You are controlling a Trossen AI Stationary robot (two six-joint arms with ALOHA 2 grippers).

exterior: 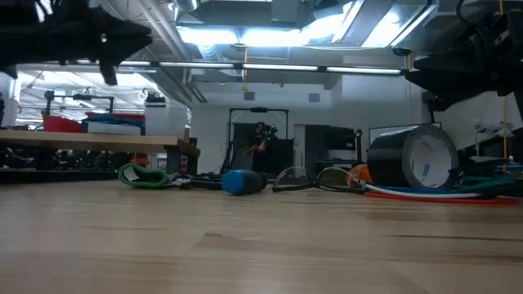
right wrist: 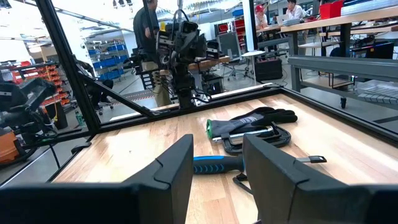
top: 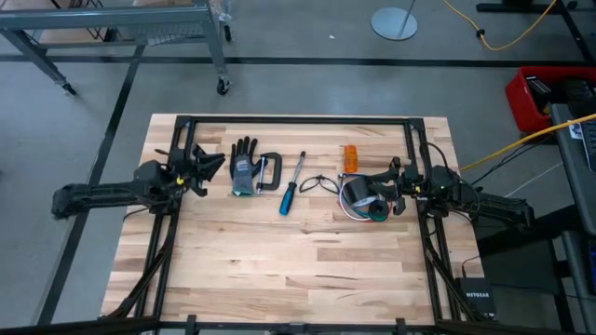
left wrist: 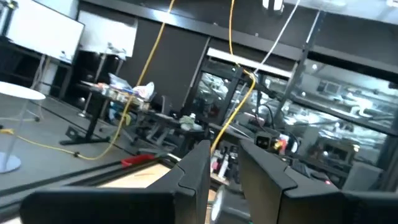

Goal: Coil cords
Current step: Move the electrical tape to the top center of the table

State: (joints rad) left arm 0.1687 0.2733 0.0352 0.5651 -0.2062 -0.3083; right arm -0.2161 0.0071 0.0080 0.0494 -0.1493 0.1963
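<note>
We judge the coiling close to finished. The cords [top: 358, 212], a bundle of thin white, blue and red-orange wires, already lie as a loose ring flat on the pale wooden table [top: 279, 270], and the grey roll of tape [top: 362, 193] stands on or inside that ring; in the low view the cords [exterior: 425, 194] run out from under the grey roll of tape [exterior: 411, 159] as several loose strands.

Our right hand [top: 399, 177] sits just beside the ring, with the tape roll below its fingers, and it is raised clear of the table. Its fingers [right wrist: 168, 174] are spread and grip nothing. Our left hand [top: 203, 167] is in motion well away on the far side of the table, also raised, near the grey and black work glove [top: 244, 166]. Its fingers [left wrist: 193, 177] stand a little apart with nothing between them, so it too holds nothing.

Neither hand touches the cords. What we cannot tell is whether any loose end trails behind the tape roll. If the ring holds its shape, we think little is left beyond perhaps tidying a stray loop. The blue-handled screwdriver [top: 290, 191], black clamp [top: 270, 173] and clear safety glasses [top: 321, 185] lie between the 2 hands, apart from the ring.
</note>
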